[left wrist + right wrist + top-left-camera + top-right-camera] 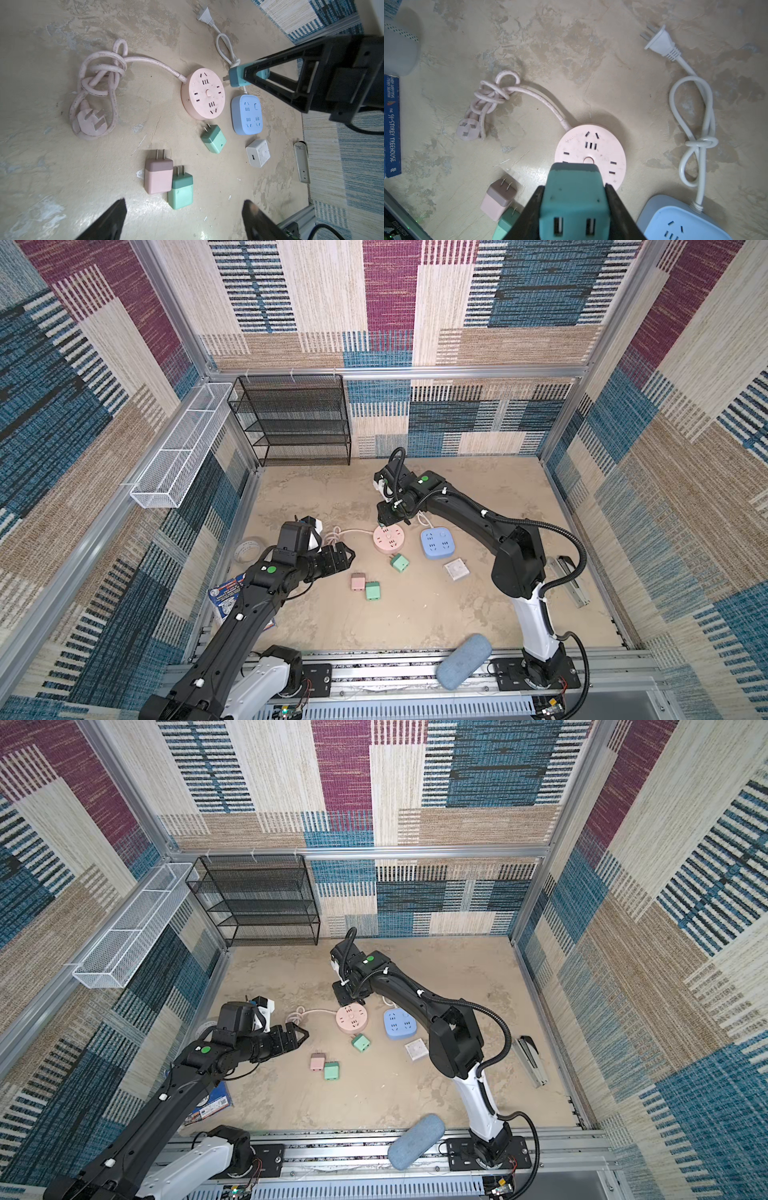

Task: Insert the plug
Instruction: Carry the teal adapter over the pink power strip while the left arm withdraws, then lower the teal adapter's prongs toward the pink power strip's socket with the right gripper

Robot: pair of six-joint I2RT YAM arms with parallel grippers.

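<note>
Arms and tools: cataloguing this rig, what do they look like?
The left arm and right arm are black, each white near the base, with a green dot near the wrist. A ribbed black cable runs along the right arm. The left tool and right tool have black triangular fingers.

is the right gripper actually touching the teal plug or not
Touching. The right wrist view shows the right gripper with its jaws pressed against both sides of the teal plug, with no gap on either side.
</note>
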